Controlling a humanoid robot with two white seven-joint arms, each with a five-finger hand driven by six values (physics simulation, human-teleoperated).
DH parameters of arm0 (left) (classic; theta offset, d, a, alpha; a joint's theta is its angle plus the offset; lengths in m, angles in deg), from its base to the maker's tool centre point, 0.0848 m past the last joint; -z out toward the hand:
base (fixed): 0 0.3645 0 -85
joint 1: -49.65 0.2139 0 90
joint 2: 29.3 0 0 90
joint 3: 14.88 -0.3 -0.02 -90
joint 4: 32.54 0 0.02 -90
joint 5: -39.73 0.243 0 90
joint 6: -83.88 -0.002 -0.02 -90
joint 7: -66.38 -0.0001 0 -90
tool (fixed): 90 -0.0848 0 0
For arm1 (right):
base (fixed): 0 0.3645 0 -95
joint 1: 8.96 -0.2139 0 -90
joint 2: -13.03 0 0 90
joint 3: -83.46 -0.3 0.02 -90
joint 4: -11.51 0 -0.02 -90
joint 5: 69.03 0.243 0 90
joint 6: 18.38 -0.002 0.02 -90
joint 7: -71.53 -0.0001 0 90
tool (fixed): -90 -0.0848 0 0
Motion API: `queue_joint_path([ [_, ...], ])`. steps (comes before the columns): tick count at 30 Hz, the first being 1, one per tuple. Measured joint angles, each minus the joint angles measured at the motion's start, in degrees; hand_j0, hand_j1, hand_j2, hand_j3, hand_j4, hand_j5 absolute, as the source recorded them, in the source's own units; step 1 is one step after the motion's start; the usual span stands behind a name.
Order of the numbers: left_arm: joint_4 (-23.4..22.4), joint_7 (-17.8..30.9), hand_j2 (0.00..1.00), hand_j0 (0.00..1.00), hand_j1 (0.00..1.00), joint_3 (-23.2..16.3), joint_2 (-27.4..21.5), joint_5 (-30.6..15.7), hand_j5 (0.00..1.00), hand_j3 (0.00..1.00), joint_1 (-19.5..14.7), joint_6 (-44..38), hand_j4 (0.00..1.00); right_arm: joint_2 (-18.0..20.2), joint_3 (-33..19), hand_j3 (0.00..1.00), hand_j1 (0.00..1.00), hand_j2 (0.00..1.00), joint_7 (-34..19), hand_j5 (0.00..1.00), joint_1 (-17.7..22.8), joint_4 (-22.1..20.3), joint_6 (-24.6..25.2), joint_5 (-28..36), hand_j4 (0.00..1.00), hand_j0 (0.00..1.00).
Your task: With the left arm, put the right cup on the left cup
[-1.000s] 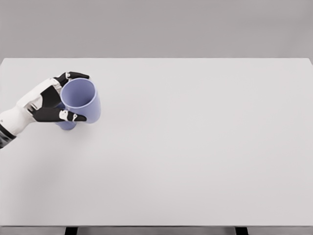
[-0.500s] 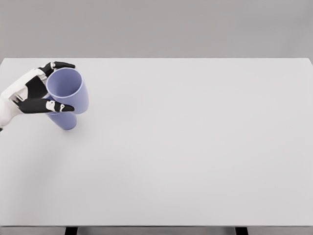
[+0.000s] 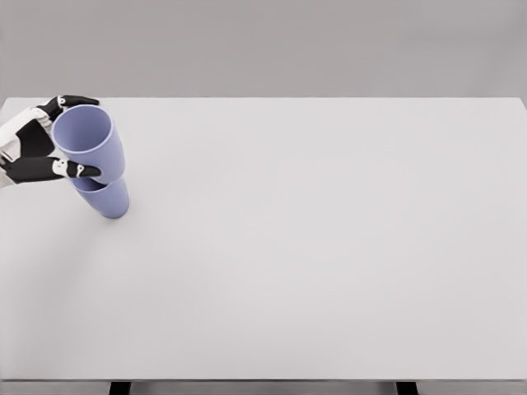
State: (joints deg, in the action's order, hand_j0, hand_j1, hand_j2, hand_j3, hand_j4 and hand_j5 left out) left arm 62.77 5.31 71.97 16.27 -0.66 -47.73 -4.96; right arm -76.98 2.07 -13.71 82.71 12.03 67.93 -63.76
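A wide, pale grey tabletop [image 3: 313,247] fills nearly the whole head view, its far edge running straight across under a plain grey backdrop, and two dark legs just show at the bottom edge. All the things are at the far left of the tabletop. The upper cup [image 3: 89,144], lavender-blue with its open mouth tilted toward the camera, is held above the lower cup [image 3: 109,197], which is the same colour and stands on the tabletop; the lower cup's wall and part of its near rim and opening show beneath the upper one, so the two are not nested yet. The left hand [image 3: 37,148], white with black finger segments, comes in from the left edge and is wrapped around the upper cup near its rim: one fingertip curls over the far side of the rim, and another finger [image 3: 78,171] lies across the cup's near wall, so the hand is grasping the upper cup. Only the hand and a little of the wrist show at the picture's edge.
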Motion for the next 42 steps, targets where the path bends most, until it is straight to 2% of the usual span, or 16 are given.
queue_joint_path([
  [32,-7.74,0.0,0.64,0.64,0.64,0.38,0.13,0.24,0.64,0.64,0.0,0.07,0.64,0.0,0.0,1.0,1.0,1.0,0.0,1.0,0.0,0.0,0.0,0.0,1.0,1.0],
  [42,-9.19,0.0,0.64,0.64,0.64,-0.06,0.77,0.37,0.64,0.64,-1.41,0.01,0.64,0.0,0.0,1.0,1.0,1.0,-0.01,1.0,0.0,0.0,0.0,0.0,1.0,1.0],
])
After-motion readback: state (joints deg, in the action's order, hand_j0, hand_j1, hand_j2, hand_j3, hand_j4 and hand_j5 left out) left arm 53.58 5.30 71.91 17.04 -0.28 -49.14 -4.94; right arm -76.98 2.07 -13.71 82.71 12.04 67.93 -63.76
